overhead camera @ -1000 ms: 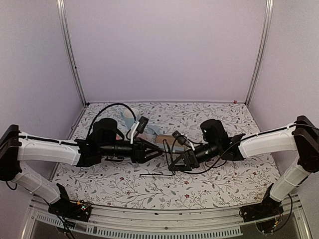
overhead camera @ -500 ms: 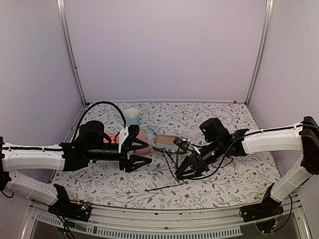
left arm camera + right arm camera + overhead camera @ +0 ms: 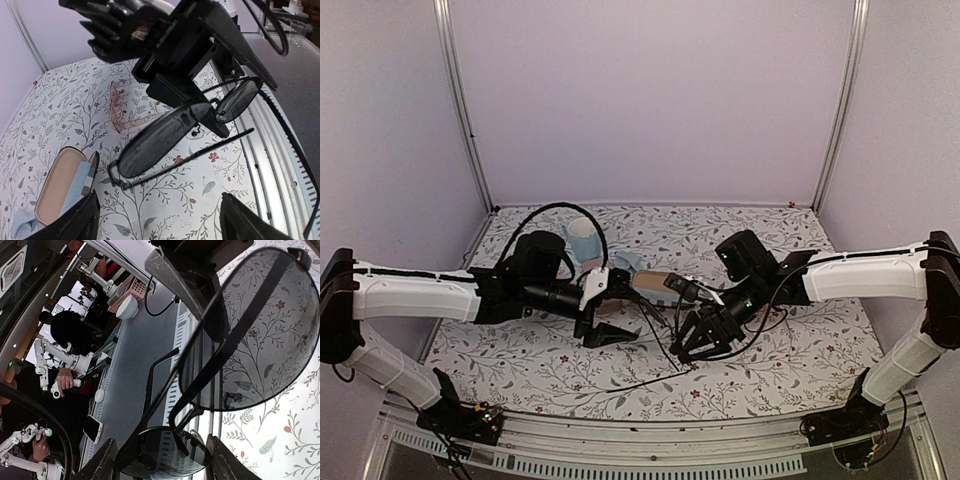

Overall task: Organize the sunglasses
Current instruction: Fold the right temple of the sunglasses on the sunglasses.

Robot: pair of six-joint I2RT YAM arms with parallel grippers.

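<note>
While held clear of the floral counter (image 3: 770,370), pinched by right gripper (image 3: 692,340) close to the bridge: black wire sunglasses (image 3: 155,145). Dark lenses, frame tilted, roughly mid-counter. One temple arm unfolded, slanting down toward the near edge in top view; cannot tell whether its tip touches the surface.

Facing that pair from the left, just beside: left gripper (image 3: 620,313). Fingers (image 3: 75,222) spread wide, nothing between, no contact with the frame.

Further out, seen from left wrist view past the right gripper: pale pinkish glasses (image 3: 118,107), lying flat on the counter, apart from both grippers and from the black pair. Hard to make out in top view, so no call on exact spot there.

Closer to the left arm, also on the counter: open oblong case (image 3: 57,187), tan lining facing up, dark rim. Touching it: light blue cloth (image 3: 22,222), crumpled.

Toward the back of the counter, behind the left arm: pale blue cup (image 3: 585,238), upright, well apart from both pairs of glasses.
</note>
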